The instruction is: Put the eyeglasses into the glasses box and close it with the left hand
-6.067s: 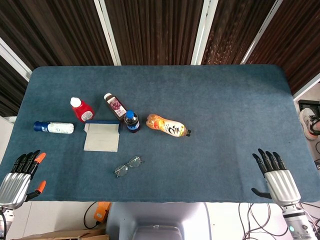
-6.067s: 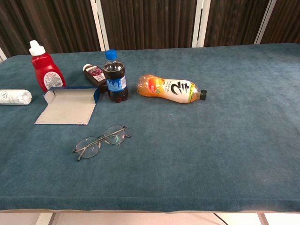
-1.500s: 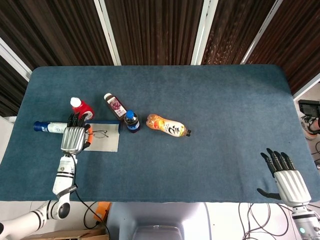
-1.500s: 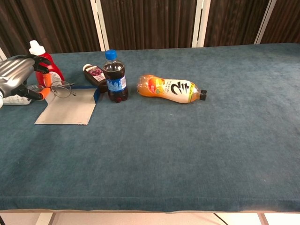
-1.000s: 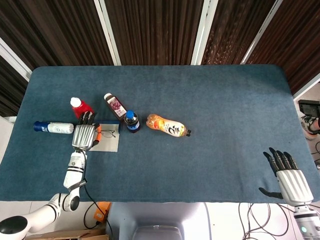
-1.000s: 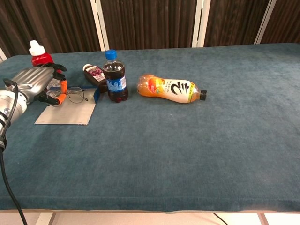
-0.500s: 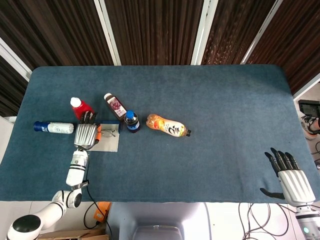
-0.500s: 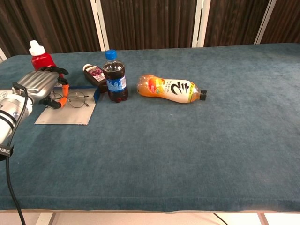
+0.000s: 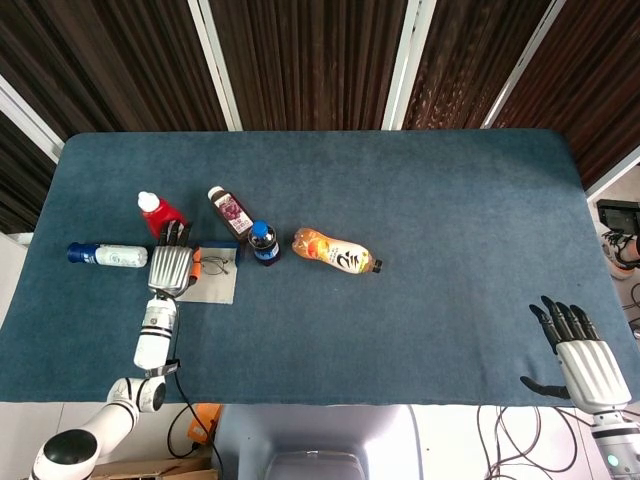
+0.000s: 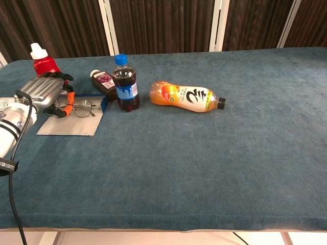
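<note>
Left hand (image 10: 47, 94) pinches thin wire-framed eyeglasses (image 10: 79, 108) low over open flat blue glasses box (image 10: 71, 125), not released; lid unclosed; right hand (image 9: 580, 355) open, idle

Our head view looks steeply down, whole table (image 9: 420, 200) framed, from afar. Our chest view faces forward, low, closer. We share left hand (image 9: 170, 268) (image 10: 43, 92), bottles.

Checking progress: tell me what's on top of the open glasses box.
The eyeglasses lie over the glasses box, pinched at the middle by the left hand. That hand hides the box's left part.
</note>
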Available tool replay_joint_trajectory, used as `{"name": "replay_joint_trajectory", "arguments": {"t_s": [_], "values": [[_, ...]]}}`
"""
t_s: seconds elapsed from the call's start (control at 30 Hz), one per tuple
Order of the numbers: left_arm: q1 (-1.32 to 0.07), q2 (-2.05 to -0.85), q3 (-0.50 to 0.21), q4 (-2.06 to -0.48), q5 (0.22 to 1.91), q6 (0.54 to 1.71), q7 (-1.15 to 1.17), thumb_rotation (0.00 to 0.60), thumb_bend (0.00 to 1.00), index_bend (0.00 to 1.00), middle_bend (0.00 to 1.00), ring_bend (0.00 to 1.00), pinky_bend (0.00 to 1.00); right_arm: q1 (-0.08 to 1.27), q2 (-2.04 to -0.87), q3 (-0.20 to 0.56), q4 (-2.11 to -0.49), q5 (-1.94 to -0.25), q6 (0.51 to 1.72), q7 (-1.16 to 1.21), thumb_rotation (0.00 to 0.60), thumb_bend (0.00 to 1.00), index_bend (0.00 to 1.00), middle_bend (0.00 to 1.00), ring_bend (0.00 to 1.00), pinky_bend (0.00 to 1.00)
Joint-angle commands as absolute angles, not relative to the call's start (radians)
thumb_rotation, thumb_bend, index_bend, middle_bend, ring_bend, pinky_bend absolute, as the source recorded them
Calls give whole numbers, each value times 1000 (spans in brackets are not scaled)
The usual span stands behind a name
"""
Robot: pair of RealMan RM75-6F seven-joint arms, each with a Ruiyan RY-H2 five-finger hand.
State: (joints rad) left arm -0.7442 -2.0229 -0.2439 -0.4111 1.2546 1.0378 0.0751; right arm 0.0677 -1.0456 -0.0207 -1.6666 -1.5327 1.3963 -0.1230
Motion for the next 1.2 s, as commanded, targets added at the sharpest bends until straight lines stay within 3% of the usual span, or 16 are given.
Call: {"name": "replay_joint_trajectory", "arguments": {"t_s": [0.03,0.37,0.87,1.0,1.2], "values": [[-753,-2038,-248,-385,1255,1032,72,600,415,493,85,0,0,67,-1045,-21,-1668,-1533,1397,-122,600,35,0,0,0,0],[-759,-2050,-261,-366,1248,1024,83,600,394,306,65,0,0,68,-1042,-21,-1671,-1529,1393,-121,600,35,0,0,0,0],[-745,-2036,-259,-421,1265,1089,105,600,383,272,64,0,7,66,-1037,-22,-1673,-1533,1396,-117,600,34,0,0,0,0],[-710,-2007,-245,-502,1280,1138,98,600,383,272,66,0,10,68,-1038,-25,-1673,-1535,1390,-120,600,35,0,0,0,0],[-609,-1869,-179,-795,1313,1188,145,600,360,272,87,13,32,65,-1038,-27,-1675,-1542,1395,-119,600,35,0,0,0,0]]}}
